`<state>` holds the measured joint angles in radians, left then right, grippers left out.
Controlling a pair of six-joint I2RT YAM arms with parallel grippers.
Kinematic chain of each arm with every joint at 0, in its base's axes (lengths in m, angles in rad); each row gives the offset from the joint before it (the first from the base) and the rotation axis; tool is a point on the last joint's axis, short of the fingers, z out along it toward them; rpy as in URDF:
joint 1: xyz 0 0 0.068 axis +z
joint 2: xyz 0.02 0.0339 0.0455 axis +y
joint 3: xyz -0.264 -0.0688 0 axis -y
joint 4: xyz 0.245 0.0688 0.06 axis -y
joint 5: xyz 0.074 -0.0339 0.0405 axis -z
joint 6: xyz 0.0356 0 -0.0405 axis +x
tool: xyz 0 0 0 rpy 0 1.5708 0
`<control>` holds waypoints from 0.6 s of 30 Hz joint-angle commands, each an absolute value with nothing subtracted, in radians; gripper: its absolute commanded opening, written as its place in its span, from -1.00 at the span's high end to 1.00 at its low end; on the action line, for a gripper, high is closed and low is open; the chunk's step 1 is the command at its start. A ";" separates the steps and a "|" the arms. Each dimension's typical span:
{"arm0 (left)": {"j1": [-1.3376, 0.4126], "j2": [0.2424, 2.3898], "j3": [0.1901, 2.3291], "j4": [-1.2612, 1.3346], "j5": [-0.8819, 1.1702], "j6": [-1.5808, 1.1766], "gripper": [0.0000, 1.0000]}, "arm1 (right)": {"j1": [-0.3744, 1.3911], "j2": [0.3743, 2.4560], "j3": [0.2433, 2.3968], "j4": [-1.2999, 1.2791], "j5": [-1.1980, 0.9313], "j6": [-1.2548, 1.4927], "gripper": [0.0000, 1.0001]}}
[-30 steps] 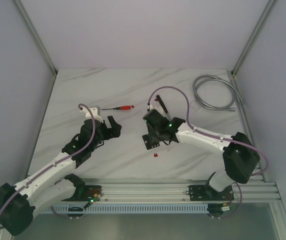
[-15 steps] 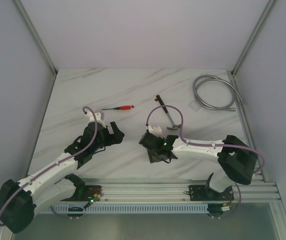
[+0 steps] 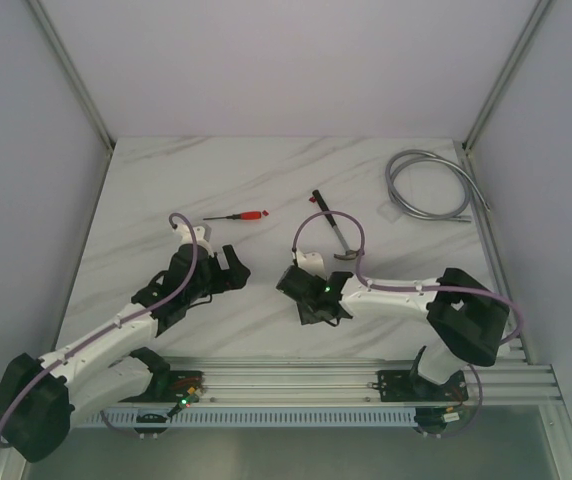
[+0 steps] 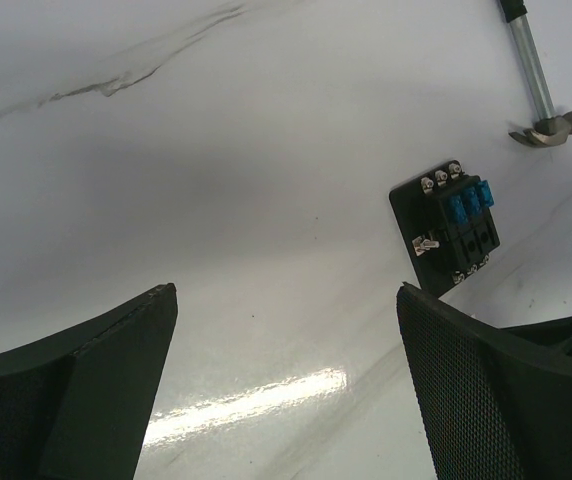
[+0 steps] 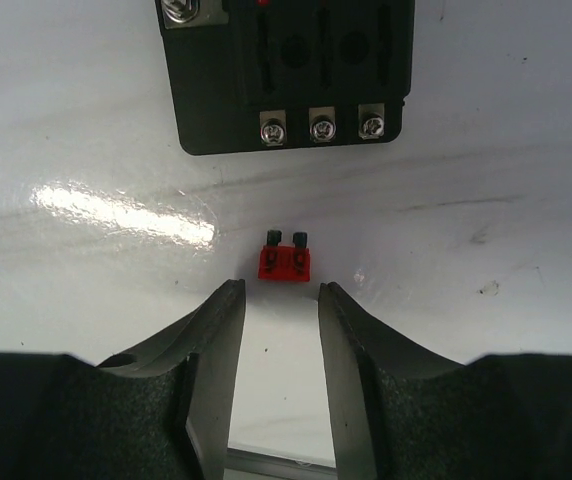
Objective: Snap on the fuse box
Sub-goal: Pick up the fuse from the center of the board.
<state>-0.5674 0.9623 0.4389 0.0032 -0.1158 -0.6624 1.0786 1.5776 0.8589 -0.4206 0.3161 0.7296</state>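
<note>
The fuse box (image 5: 286, 75) is a black block with three screw terminals on its near side, flat on the marble just beyond my right fingers. From the left wrist it (image 4: 446, 225) shows blue fuses in its slots. In the top view my right wrist covers it. A loose red fuse (image 5: 284, 262) lies between the box and my right gripper (image 5: 281, 290), just ahead of the fingertips. That gripper (image 3: 316, 305) is partly open with nothing between its fingers. My left gripper (image 4: 286, 295) stands wide open and holds nothing, left of the box (image 3: 231, 268).
A red-handled screwdriver (image 3: 241, 216) lies at the back left. A black-handled metal tool (image 3: 331, 235) lies behind the right wrist, with a coiled grey cable (image 3: 431, 190) at the back right. The aluminium rail (image 3: 366, 375) runs along the near edge.
My right arm has swung toward the near edge and come down over the red fuse, uncovering the rest of the metal tool. Its jaws widened briefly, then narrowed. The left arm shifted only slightly.
</note>
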 commanded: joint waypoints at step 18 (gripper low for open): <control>-0.561 0.969 0.440 0.001 -0.100 -0.665 -1.00 | 1.085 1.641 0.912 -0.452 0.373 0.732 0.28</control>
